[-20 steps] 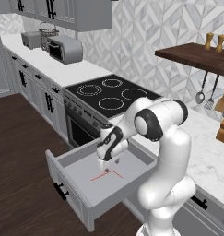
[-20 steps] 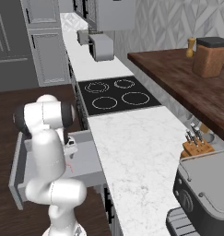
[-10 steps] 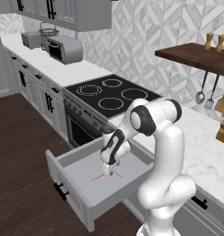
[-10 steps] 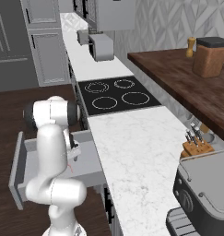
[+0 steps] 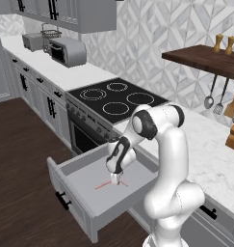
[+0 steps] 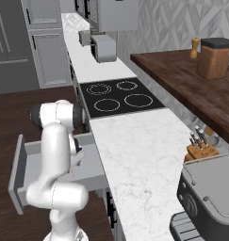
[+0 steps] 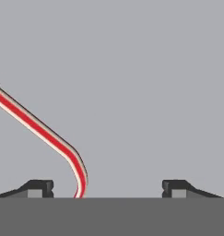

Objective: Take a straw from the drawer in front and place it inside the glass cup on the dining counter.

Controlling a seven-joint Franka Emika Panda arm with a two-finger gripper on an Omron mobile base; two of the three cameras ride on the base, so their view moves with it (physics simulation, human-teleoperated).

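The drawer (image 5: 87, 176) stands pulled out below the counter, shallow and light grey, with a black bar handle (image 5: 63, 200) on its front panel. On its floor lies the thin red straw (image 5: 104, 185). My gripper (image 5: 115, 181) points down into the drawer, right over the straw's bend. In the hand view the straw (image 7: 35, 123) runs in from the left, bends, and runs out of view between the fingertips (image 7: 39, 186), closer to the left one. The gripper (image 7: 106, 186) is open, with no pad touching the straw. From the right base view my arm covers the drawer (image 6: 26, 162). The glass cup and the dining counter are out of view.
A black cooktop (image 5: 116, 99) sits in the marble top behind the drawer, with an oven (image 5: 87, 137) below it. A toaster oven (image 5: 66, 50) stands further left. A knife block (image 6: 200, 149) and a dark wooden shelf (image 6: 191, 77) are to the right. Dark wood floor (image 5: 22, 159) lies in front.
My hand has sunk lower into the drawer, ending just above the straw. The drawer and the straw have stayed put.
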